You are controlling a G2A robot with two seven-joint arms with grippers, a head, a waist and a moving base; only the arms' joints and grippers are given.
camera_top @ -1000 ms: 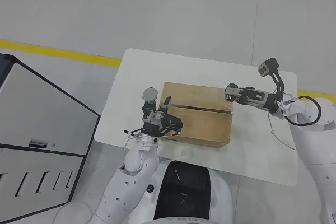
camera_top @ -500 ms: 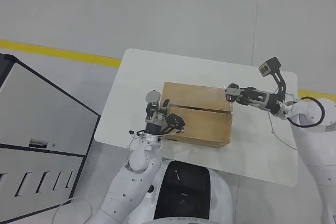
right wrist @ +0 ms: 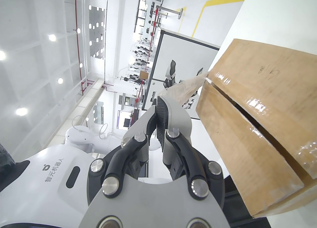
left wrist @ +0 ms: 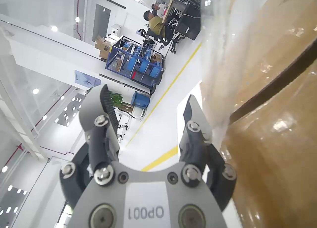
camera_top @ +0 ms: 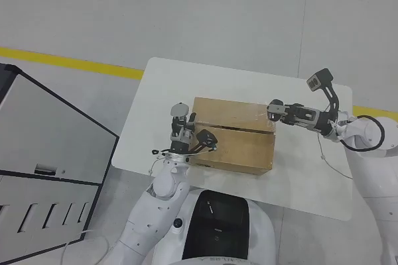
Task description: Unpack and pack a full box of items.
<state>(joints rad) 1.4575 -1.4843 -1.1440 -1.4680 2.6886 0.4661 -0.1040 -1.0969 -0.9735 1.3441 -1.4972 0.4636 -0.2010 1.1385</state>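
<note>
Centrally on the white table (camera_top: 186,86) sits the cardboard box (camera_top: 232,136), long side facing the robot. Its two top flaps are folded down and meet along a dark seam (camera_top: 235,127) that runs the length of the lid. The left gripper (camera_top: 184,118) hangs just beside the box's left end, by the end of that seam. Its own wrist view shows the left gripper (left wrist: 148,95) with its fingers spread wide and nothing between them, one finger (left wrist: 192,112) close to the cardboard. A loose strip of clear tape (left wrist: 215,65) stands off this end of the box (left wrist: 272,90). The right gripper (camera_top: 273,109) is at the opposite end, over the far right corner of the lid. From its wrist the right gripper (right wrist: 158,102) has its ribbed pads pressed together, with nothing visibly held. Beyond it the same tape (right wrist: 188,85) juts from the far end of the box (right wrist: 260,85). Another bit of crumpled tape (right wrist: 309,149) clings at the seam's near end. On the floor a yellow line (camera_top: 53,59) passes behind the table.
</note>
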